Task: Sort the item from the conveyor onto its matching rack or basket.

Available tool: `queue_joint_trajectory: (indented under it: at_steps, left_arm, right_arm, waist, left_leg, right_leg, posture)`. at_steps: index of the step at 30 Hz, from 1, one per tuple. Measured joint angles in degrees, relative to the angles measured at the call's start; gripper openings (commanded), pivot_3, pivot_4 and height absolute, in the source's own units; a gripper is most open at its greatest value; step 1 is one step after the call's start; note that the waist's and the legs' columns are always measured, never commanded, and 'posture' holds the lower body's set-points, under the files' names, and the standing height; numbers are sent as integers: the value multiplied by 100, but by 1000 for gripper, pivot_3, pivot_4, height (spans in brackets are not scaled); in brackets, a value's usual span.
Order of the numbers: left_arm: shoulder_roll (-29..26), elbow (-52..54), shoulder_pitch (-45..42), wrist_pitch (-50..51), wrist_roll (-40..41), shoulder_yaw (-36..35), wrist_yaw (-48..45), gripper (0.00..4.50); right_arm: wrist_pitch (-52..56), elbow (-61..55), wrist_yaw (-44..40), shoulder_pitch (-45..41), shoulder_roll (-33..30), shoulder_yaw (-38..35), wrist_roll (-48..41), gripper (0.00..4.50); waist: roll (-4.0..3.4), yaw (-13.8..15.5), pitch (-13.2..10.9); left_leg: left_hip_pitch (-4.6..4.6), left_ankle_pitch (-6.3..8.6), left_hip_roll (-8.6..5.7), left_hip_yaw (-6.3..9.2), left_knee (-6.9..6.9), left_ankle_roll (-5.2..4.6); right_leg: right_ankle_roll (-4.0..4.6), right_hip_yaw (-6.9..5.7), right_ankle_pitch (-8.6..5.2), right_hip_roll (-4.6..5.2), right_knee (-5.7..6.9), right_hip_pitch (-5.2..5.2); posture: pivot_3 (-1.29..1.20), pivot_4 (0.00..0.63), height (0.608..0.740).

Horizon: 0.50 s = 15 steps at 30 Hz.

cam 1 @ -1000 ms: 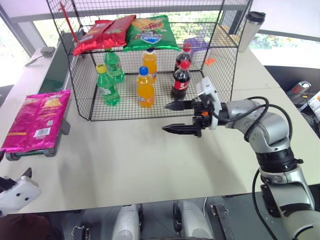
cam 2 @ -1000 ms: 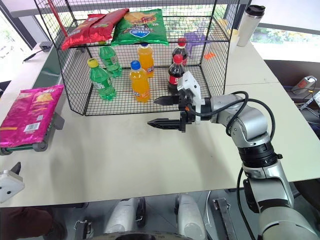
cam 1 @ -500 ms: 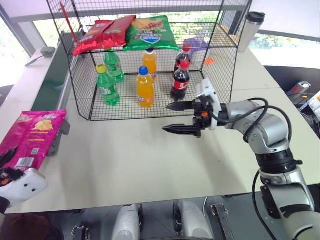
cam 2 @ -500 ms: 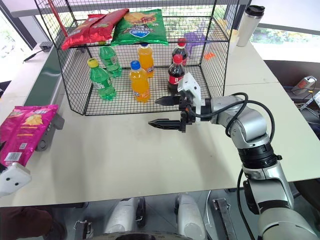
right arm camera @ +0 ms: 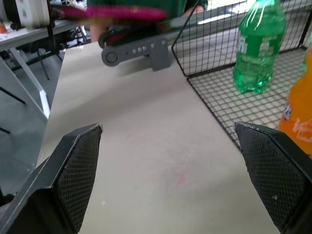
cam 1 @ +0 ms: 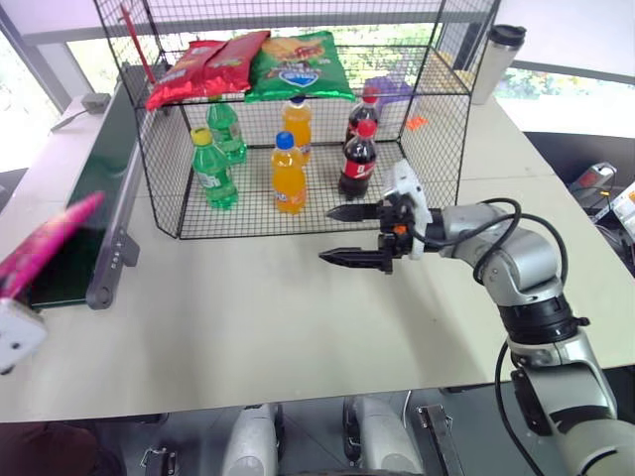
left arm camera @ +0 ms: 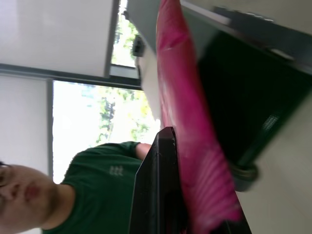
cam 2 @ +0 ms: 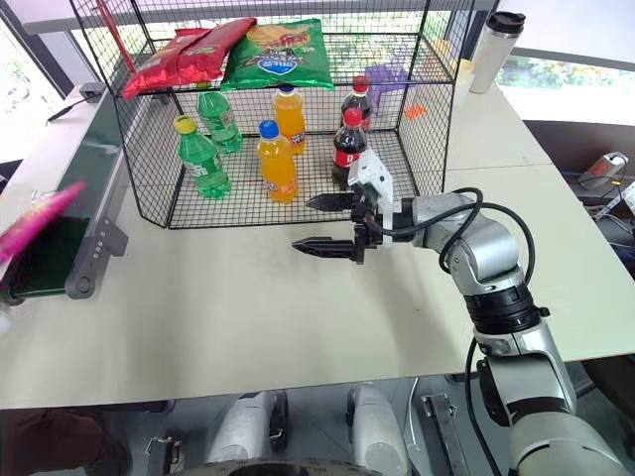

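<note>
pink bag (cam 1: 45, 243): clamped edge-on in left pincer (left arm camera: 195, 214), clear of the conveyor (cam 1: 84, 213) for carrying. right pincer (cam 1: 349, 234): wide, empty, over desk (cam 1: 248, 317).

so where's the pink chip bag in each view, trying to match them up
Left eye view: pink chip bag at the far left edge, tilted, above the conveyor.
Right eye view: far left edge, over the conveyor's near end.
Left wrist view: running up the middle, pinched by the left gripper.
Right wrist view: thin pink strip along the top.
Shared landmark: the conveyor.
</note>
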<state>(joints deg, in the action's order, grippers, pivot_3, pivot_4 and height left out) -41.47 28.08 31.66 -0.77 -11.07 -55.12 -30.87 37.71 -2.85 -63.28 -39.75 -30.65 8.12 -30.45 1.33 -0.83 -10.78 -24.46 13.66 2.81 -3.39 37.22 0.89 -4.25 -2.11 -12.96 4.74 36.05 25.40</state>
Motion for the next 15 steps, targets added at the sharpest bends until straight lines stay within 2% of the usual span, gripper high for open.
queue_joint_trajectory:
  at_steps: [3,4,7,9,15]
  left_arm:
    - [-691,112,-393,978,992,-909,-673,27]
    - [-1062,104,-621,1606,1562,-1279,-1092,27]
    - [-2087,-194,-930,2806,2532,-2153,-2104,27]
    - [-2670,-550,-1011,3428,2896,-2515,-2836,27]
    - [-3789,-1606,-1613,4956,3588,-2900,-4444,27]
  right_arm:
    - [-67,169,-29,-63,32,0,37,4500]
    - [-77,270,-51,-129,44,-7,34,4500]
    - [-77,481,-81,-379,160,-68,-24,4500]
    - [-82,618,-128,-518,268,-136,-68,4500]
    - [-133,898,-195,-580,408,-199,-116,4500]
  waist:
    - [-1,-9,0]
    - [0,-13,-2]
    - [-5,-27,-5]
    - [-7,-36,-6]
    - [-9,-37,-9]
  left_leg:
    - [2,0,0,1,1,0]
    - [3,-1,-1,1,3,0]
    - [6,-1,-2,-2,0,0]
    - [7,-1,-2,-3,-5,0]
    - [8,-1,3,-4,-12,1]
  right_leg:
    - [0,0,0,-5,4,-2]
    - [-1,-1,0,-7,9,0]
    - [-2,-1,1,-12,7,-1]
    - [-2,-2,0,-18,8,1]
    - [-2,-4,0,-25,8,3]
  posture:
    - [0,150,740]
    - [0,150,740]
    - [0,150,740]
    - [0,150,740]
    - [0,150,740]
